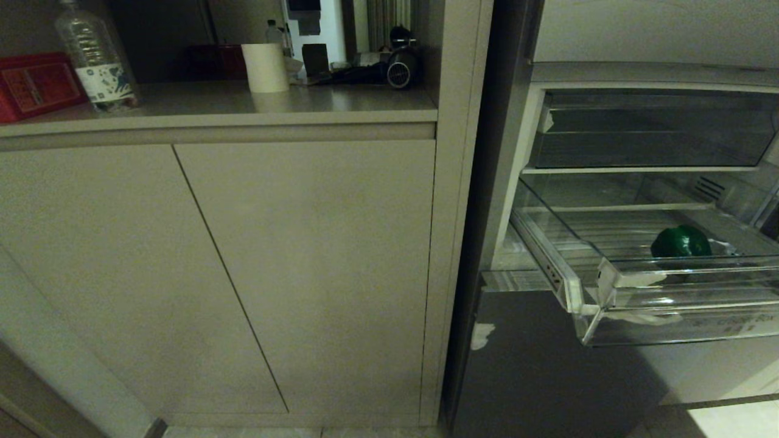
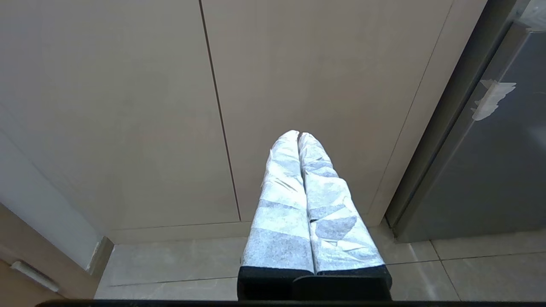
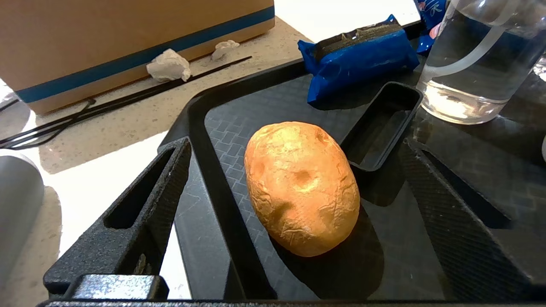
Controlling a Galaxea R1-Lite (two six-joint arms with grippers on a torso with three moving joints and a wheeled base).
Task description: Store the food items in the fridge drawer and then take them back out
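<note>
Though faint, fridge drawer [image 1: 681, 322] lettering unreadable.

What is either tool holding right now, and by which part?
Nothing. The right tool stands open around the potato on the black tray, not gripping it. The left tool is shut on nothing, parked by the cabinet.

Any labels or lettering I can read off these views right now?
None reads clearly.
Drawer front: faint lettering, too faint to read.
Bottle label: print too small.
Red box: print blurred.
Blue packet: no print shows.
</note>
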